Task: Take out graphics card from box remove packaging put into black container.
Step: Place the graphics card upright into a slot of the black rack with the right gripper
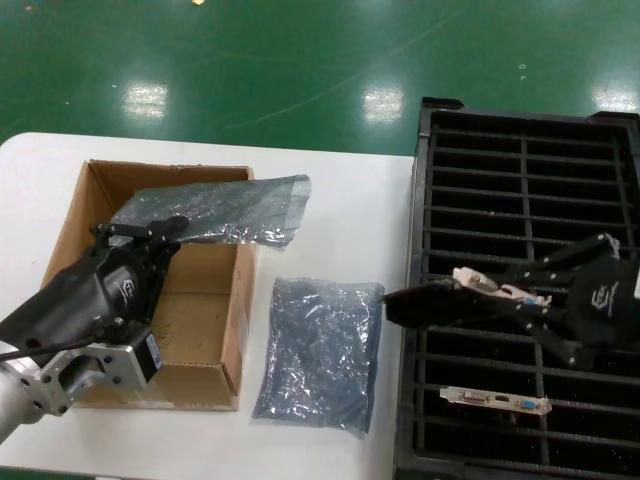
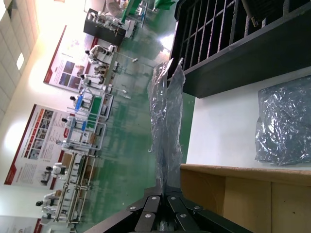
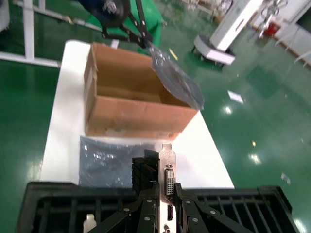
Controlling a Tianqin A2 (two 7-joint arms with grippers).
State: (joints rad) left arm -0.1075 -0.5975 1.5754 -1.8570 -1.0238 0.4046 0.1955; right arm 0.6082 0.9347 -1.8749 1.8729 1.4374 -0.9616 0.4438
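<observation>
My right gripper [image 1: 497,291] is shut on the graphics card [image 1: 432,304], holding it by its silver bracket [image 3: 167,165] above the left column of the black container [image 1: 525,150]. My left gripper [image 1: 173,229] is over the brown box [image 1: 215,375] and shut on one end of a crinkly grey-blue packaging bag [image 1: 230,210]. That bag stretches out over the box's far right corner. In the left wrist view the bag [image 2: 166,121] rises straight from my closed gripper [image 2: 166,196]. In the right wrist view the bracket stands between the jaws of my gripper [image 3: 167,194].
A second anti-static bag [image 1: 320,350] lies flat on the white table between the box and the container. Another card [image 1: 495,402] lies in a near slot of the container. Green floor lies beyond the table's far edge.
</observation>
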